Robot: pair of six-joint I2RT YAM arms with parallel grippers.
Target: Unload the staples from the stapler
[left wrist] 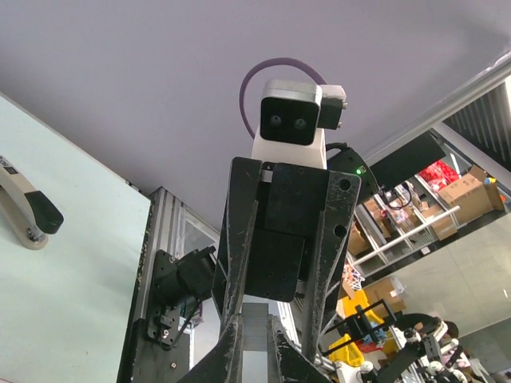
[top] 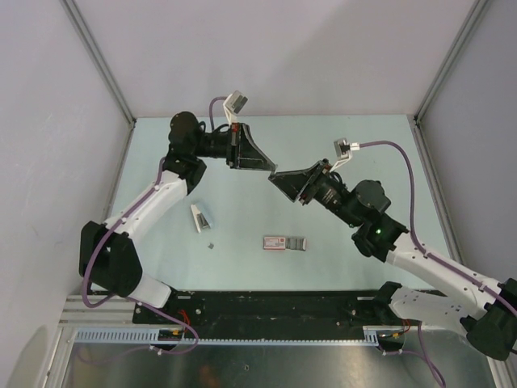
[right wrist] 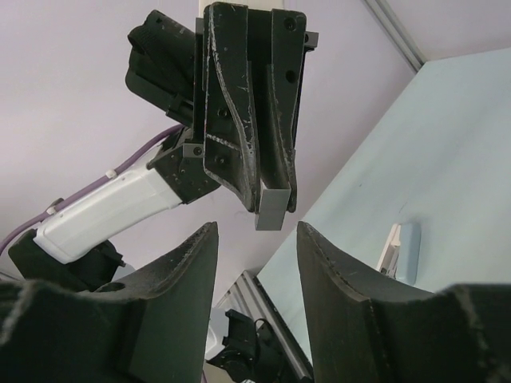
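Observation:
The red-and-white staple box lies flat on the table in front of the right arm, touched by neither gripper. My left gripper point(top: 269, 166) point(left wrist: 257, 321) is raised above the table and shut on the staples point(right wrist: 271, 206) point(left wrist: 256, 345), a short grey strip sticking out past its tips. My right gripper point(top: 277, 178) point(right wrist: 254, 233) faces it tip to tip and stands open. Its fingers point(right wrist: 188, 263) flank the strip's free end without touching it.
A pale white-and-grey stapler point(top: 200, 217) point(left wrist: 28, 209) point(right wrist: 402, 251) lies on the table near the left arm, with a tiny dark speck point(top: 210, 245) beside it. Metal frame posts stand at the back corners, and the black base rail point(top: 266, 311) runs along the near edge.

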